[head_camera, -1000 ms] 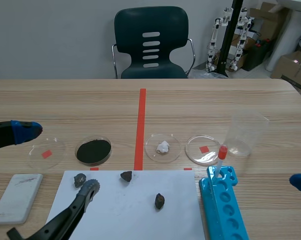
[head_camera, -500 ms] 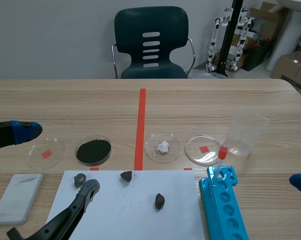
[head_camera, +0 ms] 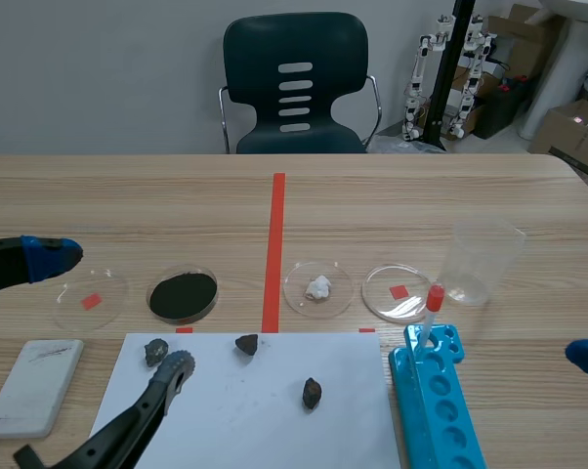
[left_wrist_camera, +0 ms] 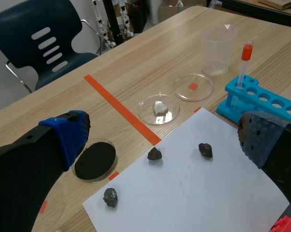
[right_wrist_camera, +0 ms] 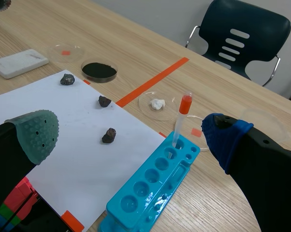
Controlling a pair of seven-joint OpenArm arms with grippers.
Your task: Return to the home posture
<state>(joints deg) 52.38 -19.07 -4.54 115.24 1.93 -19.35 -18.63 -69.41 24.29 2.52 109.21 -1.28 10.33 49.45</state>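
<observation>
Black-fingered left gripper (left_wrist_camera: 162, 137) unmoved over last second; right gripper (right_wrist_camera: 131, 134) likewise. Nothing on table shifted either. Left: fingers spread wide, empty, white paper (left_wrist_camera: 194, 188) and black powder dish (left_wrist_camera: 94, 161) ahead of it. Right: also wide, empty, blue tube rack (right_wrist_camera: 150, 188) ahead, seen between fingers. Scene view shows only sliver of right fingertip at edge, so its pose hard to judge. Stillness, each gripper back on own side: home posture probably reached, or nearly.

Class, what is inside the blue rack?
One red-capped tube stands in an end hole of the rack; other holes look empty. Its lower end is hidden inside.
</observation>
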